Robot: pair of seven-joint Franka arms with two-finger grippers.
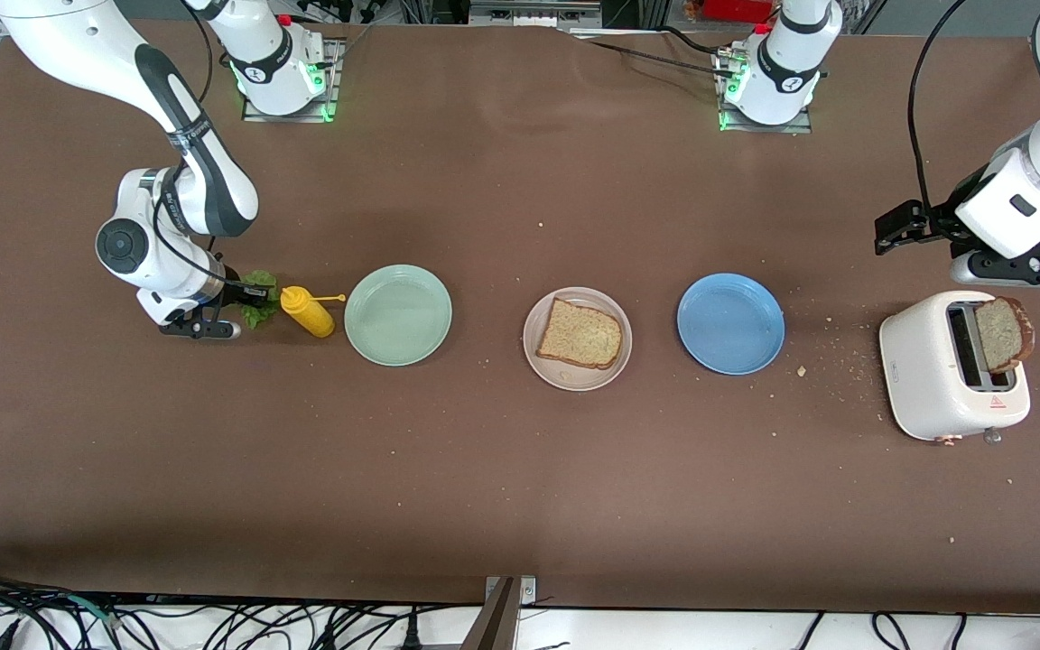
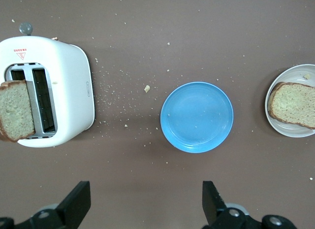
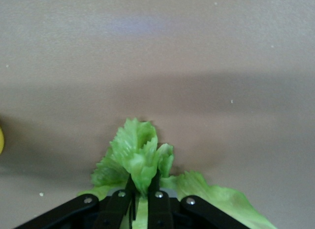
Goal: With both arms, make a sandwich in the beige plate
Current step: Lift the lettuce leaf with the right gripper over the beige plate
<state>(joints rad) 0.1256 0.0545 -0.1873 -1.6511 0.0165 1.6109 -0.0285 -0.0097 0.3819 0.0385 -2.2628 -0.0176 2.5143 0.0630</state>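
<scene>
Right now my right gripper (image 3: pixel 142 199) sits low at the right arm's end of the table, its fingers pinched together on the lettuce leaf (image 3: pixel 140 157), which bunches up between them and spills out to either side. In the front view that leaf (image 1: pixel 258 300) lies just beside the yellow mustard bottle (image 1: pixel 307 311), so I have almost no room on that edge; the bottle's nozzle points toward the mint-green plate (image 1: pixel 398 315), which stands close by it.

Along the row, the beige plate (image 1: pixel 534 327) sits mid-table with one slice of toast (image 1: pixel 580 334) lying flat in it, the crust reaching close to the rim on the side farther from the front camera. Bare table separates it from the mint-green plate and from the blue plate (image 1: pixel 730 323), with gaps wide enough to come down between them.

My left gripper (image 2: pixel 145 209) hangs over the table near the toaster (image 1: pixel 926 370), jaws spread wide and holding nothing. From the left wrist view I see its fingers (image 2: pixel 76 202) framing bare tabletop, with the whole blue plate in view beyond them. A second slice (image 1: pixel 1003 334) stands up out of the toaster's slot, tilted toward the left arm's end of the table. Crumbs (image 1: pixel 831 357) scatter between toaster and blue plate. A broad strip of bare table runs along the edge nearest the front camera.
</scene>
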